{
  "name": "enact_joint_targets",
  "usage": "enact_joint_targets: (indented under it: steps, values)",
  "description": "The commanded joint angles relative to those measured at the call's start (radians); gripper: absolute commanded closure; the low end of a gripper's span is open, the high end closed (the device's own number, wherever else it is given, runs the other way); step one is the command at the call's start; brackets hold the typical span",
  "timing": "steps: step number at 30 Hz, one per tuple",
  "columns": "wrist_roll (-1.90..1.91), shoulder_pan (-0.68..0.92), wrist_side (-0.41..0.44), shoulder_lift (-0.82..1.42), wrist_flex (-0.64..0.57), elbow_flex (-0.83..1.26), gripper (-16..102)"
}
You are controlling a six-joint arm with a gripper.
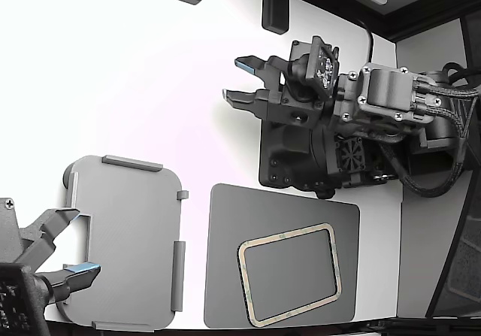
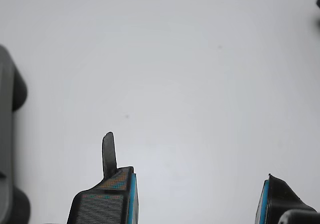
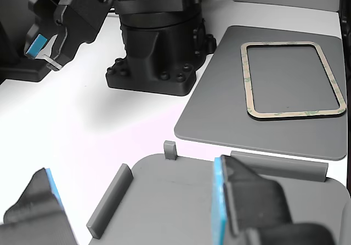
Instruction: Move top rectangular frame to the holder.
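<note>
Exterior view, left to right. The holder [image 1: 128, 223] lies flat on the white table at the exterior view's lower left, tabs up, nothing in it. A second arm's gripper [image 1: 79, 242] hangs over its left edge with the jaws parted. Next to the right comes the dark grey mat [image 1: 225, 276], just beside the holder. The top rectangular frame [image 1: 285, 235] lies flat on the mat's lower part, with its long axis roughly left-right in this view and tilted a little. Upper right is the working gripper [image 1: 233, 79]: jaws wide apart, nothing between them, fingers pointing toward the exterior view's left over bare table. The frame therefore lies behind and to one side of the fingertips, past the arm's black base [image 1: 301, 155], towards the view's bottom edge. Judgement: this arm is the nearer to the frame, but it needs to turn back towards the mat before descending.
</note>
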Motion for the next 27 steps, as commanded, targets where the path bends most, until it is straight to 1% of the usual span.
enact_joint_targets:
  steps: [1,22,27]
  values:
    - [-0.002,-0.011,0.0,0.023,-0.008,-0.02,-14]
    - [-0.002,-0.011,0.0,0.023,-0.008,-0.02,-14]
    - [-0.015,-0.017,-0.021,0.023,-0.011,-0.02,-14]
